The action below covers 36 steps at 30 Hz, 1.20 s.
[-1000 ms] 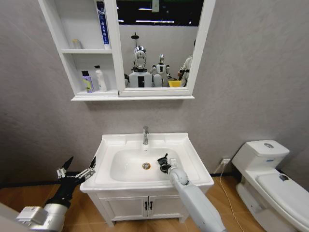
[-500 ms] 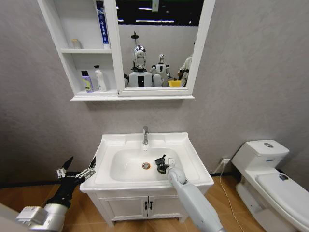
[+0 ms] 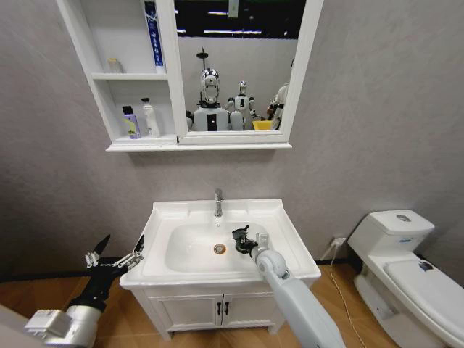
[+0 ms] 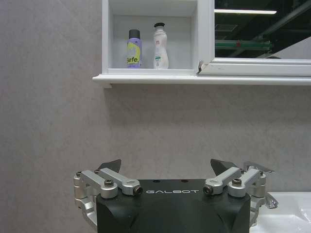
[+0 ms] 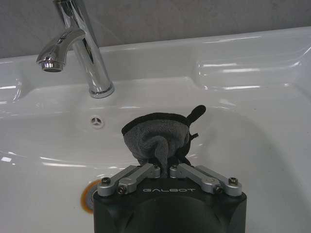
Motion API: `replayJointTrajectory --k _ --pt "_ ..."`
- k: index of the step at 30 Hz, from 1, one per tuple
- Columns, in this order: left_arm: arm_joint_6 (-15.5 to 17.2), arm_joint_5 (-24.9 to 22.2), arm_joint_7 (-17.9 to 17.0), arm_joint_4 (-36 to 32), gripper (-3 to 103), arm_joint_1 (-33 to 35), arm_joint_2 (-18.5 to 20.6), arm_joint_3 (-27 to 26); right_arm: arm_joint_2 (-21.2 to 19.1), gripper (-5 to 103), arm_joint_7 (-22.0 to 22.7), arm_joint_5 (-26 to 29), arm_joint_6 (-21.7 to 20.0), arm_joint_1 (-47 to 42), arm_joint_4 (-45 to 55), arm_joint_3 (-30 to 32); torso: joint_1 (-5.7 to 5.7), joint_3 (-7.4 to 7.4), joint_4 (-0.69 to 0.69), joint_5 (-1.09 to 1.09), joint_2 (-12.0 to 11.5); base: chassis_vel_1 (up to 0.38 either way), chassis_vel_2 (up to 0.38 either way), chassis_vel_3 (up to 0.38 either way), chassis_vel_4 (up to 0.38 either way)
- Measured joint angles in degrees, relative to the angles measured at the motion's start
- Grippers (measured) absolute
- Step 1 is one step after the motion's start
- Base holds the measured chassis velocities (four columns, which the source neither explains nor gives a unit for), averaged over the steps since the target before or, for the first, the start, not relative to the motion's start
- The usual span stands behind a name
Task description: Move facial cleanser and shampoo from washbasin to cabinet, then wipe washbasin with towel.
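Observation:
My right gripper (image 3: 244,241) is shut on the dark grey towel (image 5: 156,138), holding it over the right side of the white washbasin (image 3: 174,214) bowl, close to the drain (image 3: 220,249) and in front of the chrome tap (image 5: 80,44). On the lower shelf of the wall cabinet (image 3: 96,98) stand two bottles: a purple and yellow one (image 4: 134,48) and a white one with a dark cap (image 4: 160,47). I cannot tell which is the shampoo and which the facial cleanser. My left gripper (image 3: 114,255) hangs open and empty to the left of the washbasin.
A white toilet (image 3: 406,264) stands to the right. Below the washbasin is a two-door vanity (image 3: 217,310). The mirror (image 3: 235,65) beside the cabinet shelves reflects robots. A blue tube (image 3: 152,32) and a small jar (image 3: 114,65) sit on the upper shelf.
My right gripper has carried the towel slightly left and towards the back of the bowl. The left arm has not moved.

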Motion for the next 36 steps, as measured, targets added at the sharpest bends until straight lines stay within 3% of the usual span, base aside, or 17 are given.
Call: replayJointTrajectory --k 14,20,27,36 --pt "0.00 0.00 0.00 0.00 100 0.00 0.00 0.00 -0.71 4 0.75 -0.50 -1.23 0.90 1.06 -0.15 0.00 0.00 0.01 0.01 0.00 0.000 0.000 0.000 0.000" --pt "0.00 0.00 0.00 0.00 100 0.00 0.00 0.00 -1.18 4 6.31 2.66 -4.39 0.36 3.60 -1.10 -0.01 -0.01 0.01 0.00 0.01 -0.017 0.014 0.019 -0.016" --pt "0.00 0.00 0.00 0.00 100 0.00 0.00 0.00 -2.19 4 10.12 7.28 -4.62 0.66 4.30 -1.29 0.03 0.01 0.00 0.01 -0.01 -0.060 0.051 0.070 -0.063" --pt "0.00 0.00 0.00 0.00 100 0.00 0.00 0.00 -2.00 4 10.68 6.06 -4.62 -0.05 4.96 -2.58 -0.01 0.00 0.00 0.00 0.01 -0.007 0.003 0.007 -0.006"
